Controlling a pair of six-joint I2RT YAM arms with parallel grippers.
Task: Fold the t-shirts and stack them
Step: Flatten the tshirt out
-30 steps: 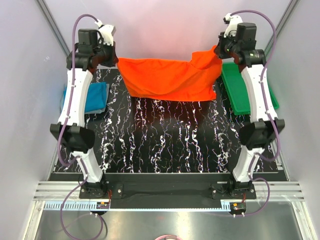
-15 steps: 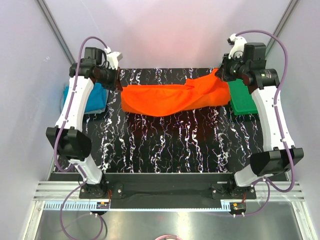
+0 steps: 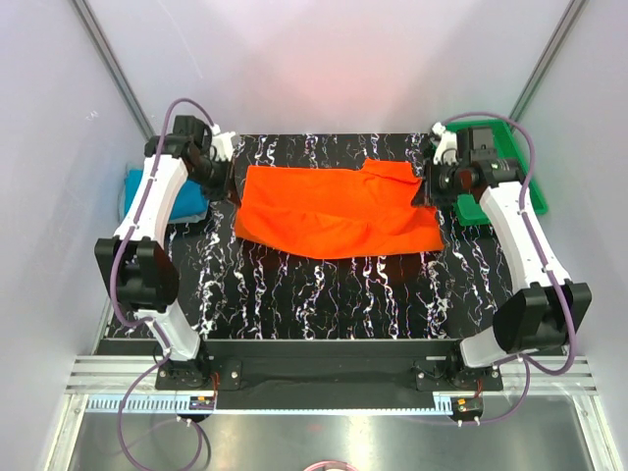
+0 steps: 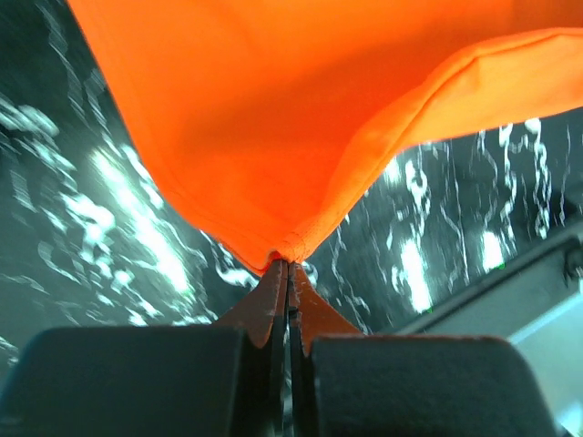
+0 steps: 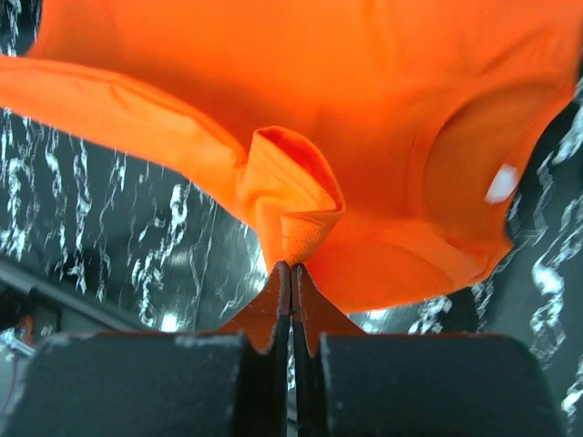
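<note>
The orange-red t-shirt (image 3: 339, 211) lies partly on the back half of the black marbled mat, a sleeve bunched at its upper right. My left gripper (image 3: 233, 182) pinches its left corner, jaws shut on the hem (image 4: 290, 248). My right gripper (image 3: 420, 192) is shut on a folded bit of the right edge (image 5: 296, 238). Both hold the cloth's near part up over the mat. The teal-blue t-shirt (image 3: 140, 187) sits folded off the mat's left edge, mostly hidden behind the left arm.
A green plastic tray (image 3: 510, 152) stands at the back right, under the right arm's wrist. Black marbled mat (image 3: 324, 294) stretches toward the arm bases. White enclosure walls rise on both sides and behind.
Both grippers came down and toward the near side with the orange-red t-shirt. It hung stretched between them a second ago; now its far part lies on the mat.
</note>
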